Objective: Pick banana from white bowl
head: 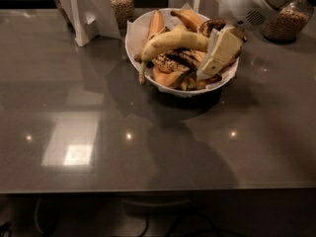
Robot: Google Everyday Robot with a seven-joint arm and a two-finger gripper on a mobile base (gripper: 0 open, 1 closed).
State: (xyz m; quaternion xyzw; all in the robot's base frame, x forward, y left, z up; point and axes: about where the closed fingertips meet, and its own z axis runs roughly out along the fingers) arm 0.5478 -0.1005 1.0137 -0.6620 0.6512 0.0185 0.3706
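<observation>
The white bowl (pixel 134 47) stands at the far middle of the dark table, lined with white paper and piled with bananas. The banana (pixel 174 40) is the long pale yellow-green one. It lies across the top of the pile, with its thin stem hanging over the left rim. Blackened spotted bananas and smaller orange ones lie under and behind it. My gripper (pixel 209 69) comes in from the upper right on a white arm. It hangs over the right side of the bowl, just right of the banana's right end.
A glass jar of grains (pixel 122 3) and a white card stand (pixel 87 10) sit behind the bowl on the left. Another grain jar (pixel 288 20) stands at the far right, behind the arm. The table's front edge (pixel 158 190) runs across the bottom.
</observation>
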